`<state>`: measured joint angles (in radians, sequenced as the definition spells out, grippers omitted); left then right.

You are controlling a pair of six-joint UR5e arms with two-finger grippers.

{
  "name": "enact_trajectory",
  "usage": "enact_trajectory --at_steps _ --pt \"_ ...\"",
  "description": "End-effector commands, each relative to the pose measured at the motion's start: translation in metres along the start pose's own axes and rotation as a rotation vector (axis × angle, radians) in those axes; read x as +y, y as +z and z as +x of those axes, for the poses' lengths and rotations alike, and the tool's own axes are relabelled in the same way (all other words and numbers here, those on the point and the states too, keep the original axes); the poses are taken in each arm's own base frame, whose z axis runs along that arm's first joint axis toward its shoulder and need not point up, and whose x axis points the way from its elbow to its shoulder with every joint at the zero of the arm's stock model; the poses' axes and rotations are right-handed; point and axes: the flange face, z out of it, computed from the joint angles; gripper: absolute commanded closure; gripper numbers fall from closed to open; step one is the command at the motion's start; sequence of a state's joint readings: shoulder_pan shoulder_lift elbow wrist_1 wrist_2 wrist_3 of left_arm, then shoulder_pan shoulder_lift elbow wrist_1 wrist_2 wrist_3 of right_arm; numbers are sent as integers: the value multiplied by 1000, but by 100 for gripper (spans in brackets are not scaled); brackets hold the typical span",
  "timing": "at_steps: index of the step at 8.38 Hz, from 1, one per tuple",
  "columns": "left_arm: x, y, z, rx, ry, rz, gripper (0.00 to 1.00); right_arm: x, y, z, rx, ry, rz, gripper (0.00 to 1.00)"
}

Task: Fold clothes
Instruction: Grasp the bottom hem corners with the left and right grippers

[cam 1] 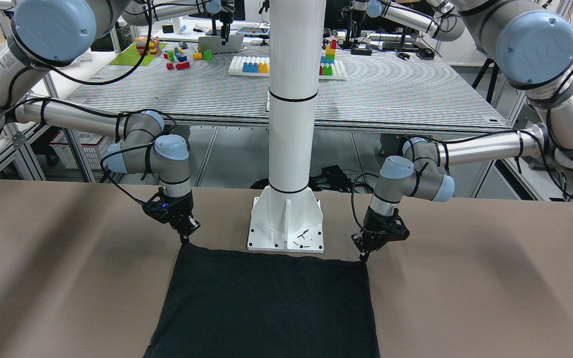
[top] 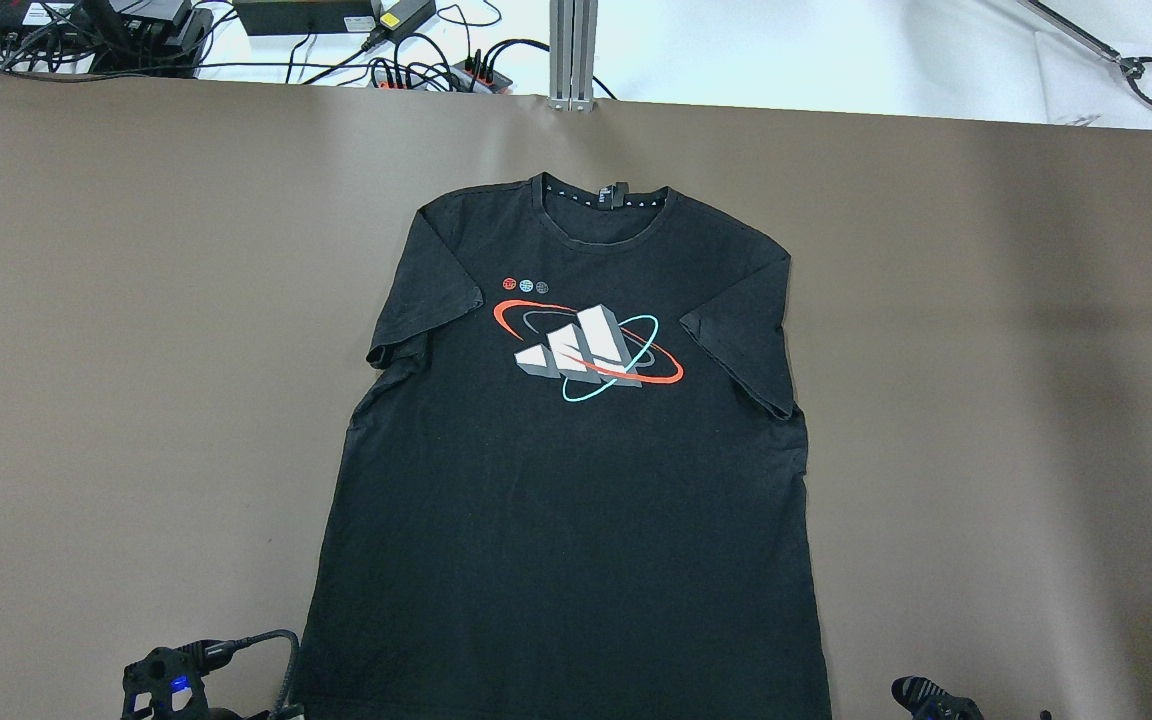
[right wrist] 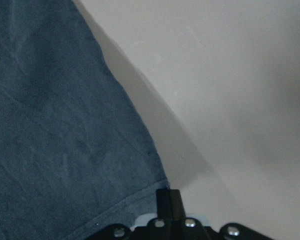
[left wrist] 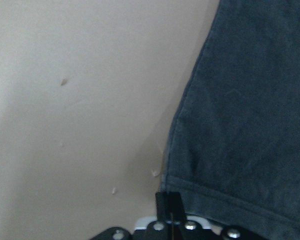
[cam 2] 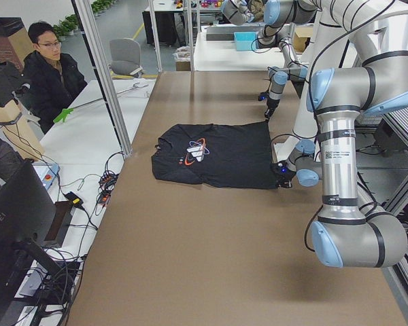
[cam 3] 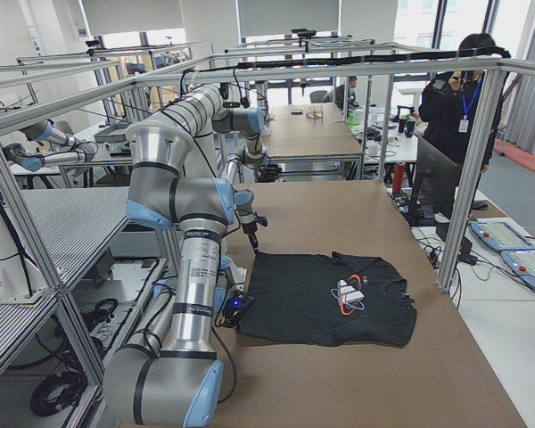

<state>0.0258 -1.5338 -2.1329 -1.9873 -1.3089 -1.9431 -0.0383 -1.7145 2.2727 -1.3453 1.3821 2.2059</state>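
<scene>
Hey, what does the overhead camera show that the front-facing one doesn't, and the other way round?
Only the overhead view shows the collar, sleeves and chest print of the T-shirt, plus cables beyond the table's far edge. Only the front-facing view shows the white pillar, the toy blocks on the bench behind it, and the tip of the right end effector at one hem corner. Both show the black T-shirt lying flat on the brown table.
</scene>
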Motion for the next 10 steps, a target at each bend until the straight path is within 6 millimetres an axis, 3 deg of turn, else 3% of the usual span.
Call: enact_trajectory --at_steps 1,3,6,8,10 --pt "-6 -18 -1 16 -9 -4 100 -1 -5 -2 -7 2 -6 100" --pt "0 -34 -6 24 -42 -20 100 -14 -30 8 -4 -6 -17 100" --pt "6 -62 6 78 -62 -36 100 -21 -55 15 9 -9 -57 100" --pt "3 -70 18 109 -77 -41 100 -27 -61 9 -8 3 -54 100" --pt "-51 -77 42 139 -68 -9 100 -63 -61 -27 -39 -83 -74 100"
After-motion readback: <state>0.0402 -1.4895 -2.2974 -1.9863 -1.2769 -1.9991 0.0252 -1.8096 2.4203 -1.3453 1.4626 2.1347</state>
